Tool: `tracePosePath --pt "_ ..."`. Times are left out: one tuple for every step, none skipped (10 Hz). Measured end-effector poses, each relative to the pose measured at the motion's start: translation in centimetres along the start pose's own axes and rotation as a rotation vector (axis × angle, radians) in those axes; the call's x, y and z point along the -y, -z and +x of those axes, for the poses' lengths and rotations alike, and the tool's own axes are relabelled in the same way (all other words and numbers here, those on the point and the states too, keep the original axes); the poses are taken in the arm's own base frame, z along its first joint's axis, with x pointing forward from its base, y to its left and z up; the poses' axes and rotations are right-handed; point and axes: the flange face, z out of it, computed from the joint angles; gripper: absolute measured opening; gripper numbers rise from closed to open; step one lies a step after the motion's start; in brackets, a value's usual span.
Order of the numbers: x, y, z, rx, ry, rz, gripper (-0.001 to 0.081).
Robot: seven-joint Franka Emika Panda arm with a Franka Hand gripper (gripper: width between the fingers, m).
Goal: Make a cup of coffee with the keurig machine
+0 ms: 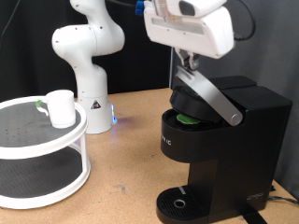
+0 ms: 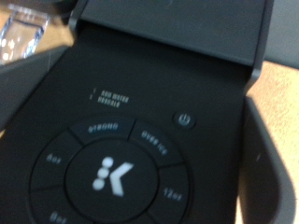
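The black keurig machine [image 1: 234,140] stands at the exterior view's right with its grey arched lid handle [image 1: 210,96] raised, so the pod chamber is open. A green-topped pod [image 1: 190,118] sits in the chamber. My gripper [image 1: 188,63] hangs right above the upper end of the lid handle, fingers pointing down, close to or touching it. The wrist view shows mostly the machine's black lid top [image 2: 168,65] with its power button [image 2: 185,119] and round button cluster [image 2: 112,174]; no fingers show there. The white cup [image 1: 62,107] stands on a round white shelf at the exterior view's left.
The white two-tier round shelf [image 1: 47,140] fills the exterior view's lower left. The white robot base [image 1: 92,103] stands behind it on the wooden table [image 1: 126,159]. The machine's round drip tray [image 1: 177,202] holds nothing. A clear plastic item [image 2: 19,33] shows at the wrist view's corner.
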Motion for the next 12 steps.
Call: tracePosePath --pt "-0.4 -0.4 -0.7 0.01 0.003 -0.005 0.0" --pt "-0.8 -0.9 -1.4 0.019 0.001 -0.013 0.0" --pt "-1.1 -1.4 -2.1 0.027 -0.002 -0.019 0.0" --pt "-1.4 -2.0 -2.8 0.036 -0.007 -0.021 0.0" --pt "-1.7 -2.6 -3.3 0.046 -0.011 -0.024 0.0" --pt "-1.9 -3.0 -3.6 0.05 -0.013 -0.027 0.0" --pt "-2.0 -3.2 -3.8 0.051 -0.014 -0.03 0.0" --pt "-2.1 -3.4 -3.9 0.051 -0.015 -0.033 0.0" --pt "-2.1 -3.6 -4.0 0.054 -0.015 -0.036 0.0" --pt "-2.2 -3.8 -4.2 0.06 -0.014 -0.04 0.0" --pt "-2.2 -4.1 -4.3 0.068 -0.012 -0.044 0.0" --pt "-2.3 -4.4 -4.5 0.08 -0.01 -0.047 0.0"
